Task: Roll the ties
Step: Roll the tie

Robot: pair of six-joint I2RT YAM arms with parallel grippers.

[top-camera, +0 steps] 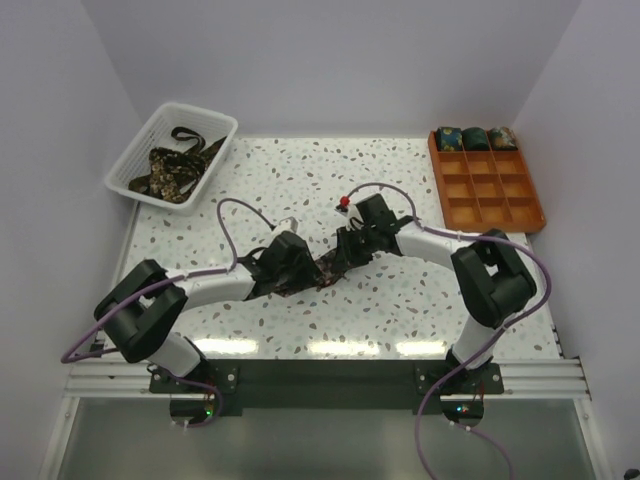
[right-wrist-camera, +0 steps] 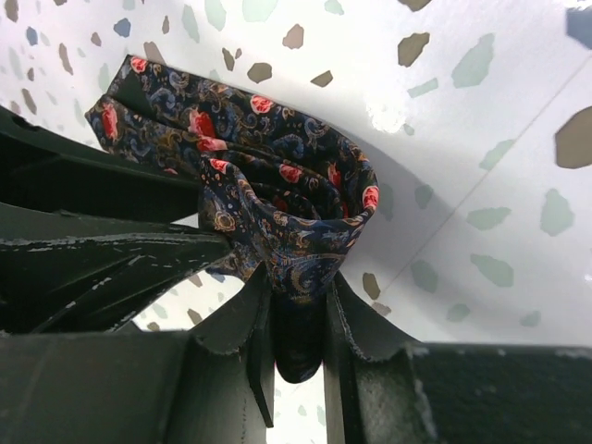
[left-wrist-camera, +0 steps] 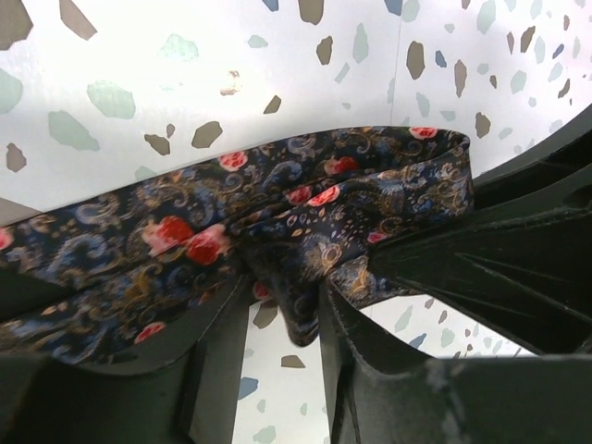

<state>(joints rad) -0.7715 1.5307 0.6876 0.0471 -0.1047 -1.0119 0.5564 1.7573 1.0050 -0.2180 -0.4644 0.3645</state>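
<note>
Only the top view takes in the whole table (top-camera: pixel 400 180). At its upper left a white mesh basket (top-camera: pixel 135 150) holds loose ties (top-camera: pixel 175 165) in a tangle. In the middle the two arms meet over one dark tie (top-camera: pixel 312 274), with the left gripper (top-camera: pixel 290 262) on its left end and the right gripper (top-camera: pixel 348 248) on its right. At the upper right an orange tray (top-camera: pixel 490 195) carries three rolled ties (top-camera: pixel 474 137) in its top row. From that height neither gripper's jaws can be read, and only the wrist cameras show them. In the left wrist view the tie runs flat across the frame from the left edge. It then folds back on itself at the upper right. A fold of it droops into the gap of the left gripper, whose jaws stand partly apart. A strip of speckled table shows between the fabric and the left-hand finger (left-wrist-camera: pixel 217 342), so the cloth lies there loose rather than pinched. In the right wrist view the right gripper's jaws are drawn in tight on the lower edge of the cloth. Above them the tie curls into a loose, open coil, not a compact roll. The fabric is navy with gold paisley swirls and small red flowers.
</note>
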